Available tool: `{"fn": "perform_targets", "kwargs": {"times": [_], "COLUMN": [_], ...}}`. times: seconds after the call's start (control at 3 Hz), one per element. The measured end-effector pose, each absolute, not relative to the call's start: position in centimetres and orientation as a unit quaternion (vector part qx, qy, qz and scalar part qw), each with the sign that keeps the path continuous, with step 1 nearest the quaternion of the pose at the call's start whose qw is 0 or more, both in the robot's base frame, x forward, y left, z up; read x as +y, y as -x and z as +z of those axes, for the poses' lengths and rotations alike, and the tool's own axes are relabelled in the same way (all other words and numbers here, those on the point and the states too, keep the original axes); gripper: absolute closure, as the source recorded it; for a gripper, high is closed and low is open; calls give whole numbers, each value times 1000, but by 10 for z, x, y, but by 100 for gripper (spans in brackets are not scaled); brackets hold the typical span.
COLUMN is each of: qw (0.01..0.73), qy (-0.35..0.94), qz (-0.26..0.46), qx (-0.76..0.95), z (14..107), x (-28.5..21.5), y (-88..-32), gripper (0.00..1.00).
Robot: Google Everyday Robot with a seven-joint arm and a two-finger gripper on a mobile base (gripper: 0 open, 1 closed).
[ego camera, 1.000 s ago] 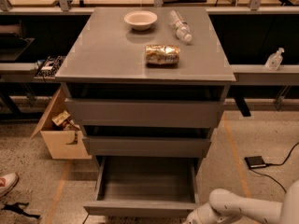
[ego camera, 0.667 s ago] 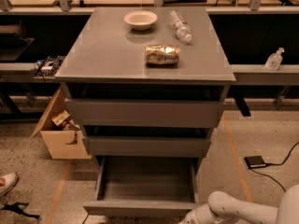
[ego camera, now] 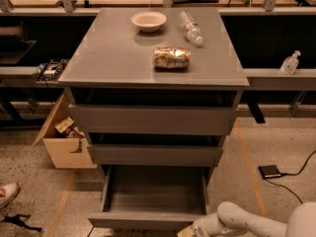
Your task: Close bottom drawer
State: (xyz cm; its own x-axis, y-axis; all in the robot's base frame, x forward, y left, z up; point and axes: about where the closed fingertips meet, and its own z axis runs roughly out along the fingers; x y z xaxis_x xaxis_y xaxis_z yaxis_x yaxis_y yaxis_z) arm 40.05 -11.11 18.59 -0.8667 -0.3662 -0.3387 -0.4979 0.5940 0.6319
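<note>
My white hand slid a bit left, btm right, near the plain grey bottom drawer, still open: no push yet. Can't tell if hand's clenched.

A speckled floor crossed by orange tape lines meets dark workbenches along its far edge; a cardboard box stands by its left edge. The gripper hangs at its near edge.
</note>
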Motion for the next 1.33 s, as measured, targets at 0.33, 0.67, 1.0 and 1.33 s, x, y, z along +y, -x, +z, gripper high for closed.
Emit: {"fn": "perform_targets", "kwargs": {"times": [0.33, 0.67, 1.0, 1.33], "qw": [109, 129, 159, 159], "qy": [256, 272, 292, 292], "qz": [383, 388, 396, 396], "qx": [881, 871, 856, 856], "z": [177, 174, 174, 174], "x": [-102, -93, -82, -82], "y": [-422, -441, -465, -465], "gripper": [100, 100, 100, 100]}}
